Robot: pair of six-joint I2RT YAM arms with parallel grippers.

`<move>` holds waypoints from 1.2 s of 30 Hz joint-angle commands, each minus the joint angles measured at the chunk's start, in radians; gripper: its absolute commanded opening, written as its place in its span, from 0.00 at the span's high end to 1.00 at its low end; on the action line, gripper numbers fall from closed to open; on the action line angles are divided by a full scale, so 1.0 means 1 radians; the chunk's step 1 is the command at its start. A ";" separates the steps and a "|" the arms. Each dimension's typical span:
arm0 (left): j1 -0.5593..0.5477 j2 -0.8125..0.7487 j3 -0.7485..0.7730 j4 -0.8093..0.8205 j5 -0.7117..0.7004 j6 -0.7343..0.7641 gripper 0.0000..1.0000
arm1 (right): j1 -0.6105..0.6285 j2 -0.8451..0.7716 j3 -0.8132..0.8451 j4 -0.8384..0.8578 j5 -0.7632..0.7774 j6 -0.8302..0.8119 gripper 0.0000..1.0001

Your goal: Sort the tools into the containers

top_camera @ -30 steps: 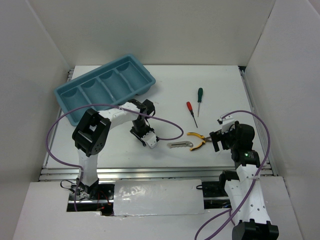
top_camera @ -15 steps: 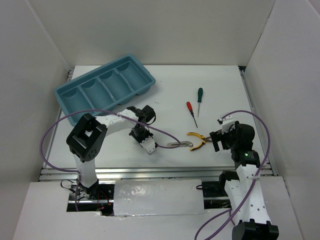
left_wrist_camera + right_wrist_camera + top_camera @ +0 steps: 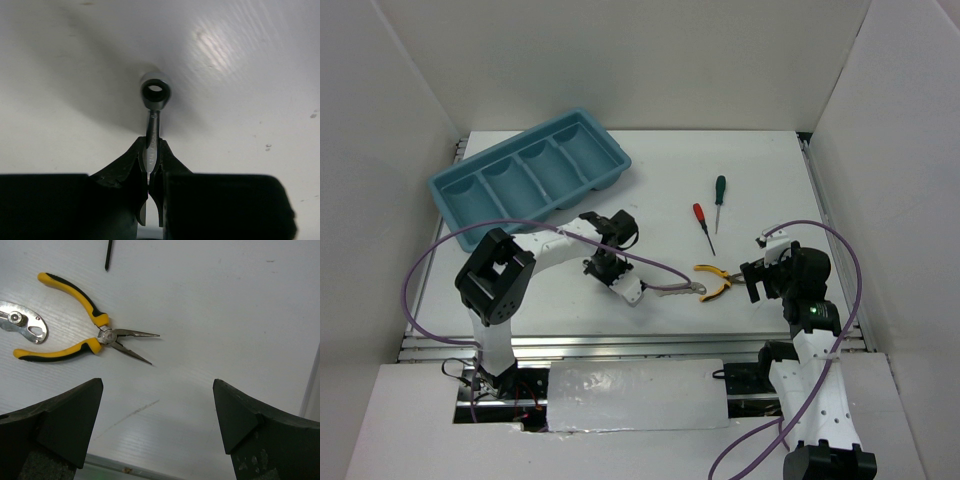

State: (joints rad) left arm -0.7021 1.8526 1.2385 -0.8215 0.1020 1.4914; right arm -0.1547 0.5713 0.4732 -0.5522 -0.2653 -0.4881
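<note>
Clamping small silver wrench [image 3: 154,125] w/ left pincer [image 3: 153,148].

Left arm: elbow bent, forearm low; black two-finger left hand [image 3: 152,152] pinched onto small silver ring-ended wrench [image 3: 153,120]. Black right hand [image 3: 157,390]: fingers spread wide, hovering.

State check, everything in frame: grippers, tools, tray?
left gripper: shut on wrench
wrench: gripped by its shaft
right gripper: open, holding nothing
pliers: lying flat, jaws slightly apart
folding knife: lying flat, by pliers
green screwdriver: lying flat
red screwdriver: lying flat
tray: all four compartments empty
</note>
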 commanded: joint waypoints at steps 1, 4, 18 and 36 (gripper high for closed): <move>-0.004 0.023 0.130 -0.096 0.105 -0.147 1.00 | -0.009 -0.008 0.051 -0.002 0.009 0.011 0.00; -0.004 0.023 0.220 -0.125 0.107 -0.247 1.00 | -0.009 -0.008 0.053 -0.005 0.008 0.010 0.00; 0.321 0.180 0.817 -0.030 0.108 -1.234 1.00 | -0.013 -0.005 0.054 -0.005 0.001 0.008 0.00; 0.523 0.272 0.831 0.649 -0.079 -2.019 1.00 | -0.022 0.039 0.059 -0.014 -0.002 0.003 0.00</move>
State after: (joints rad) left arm -0.1604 2.0872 2.0365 -0.3748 0.0765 -0.4030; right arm -0.1684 0.5991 0.4736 -0.5537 -0.2657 -0.4885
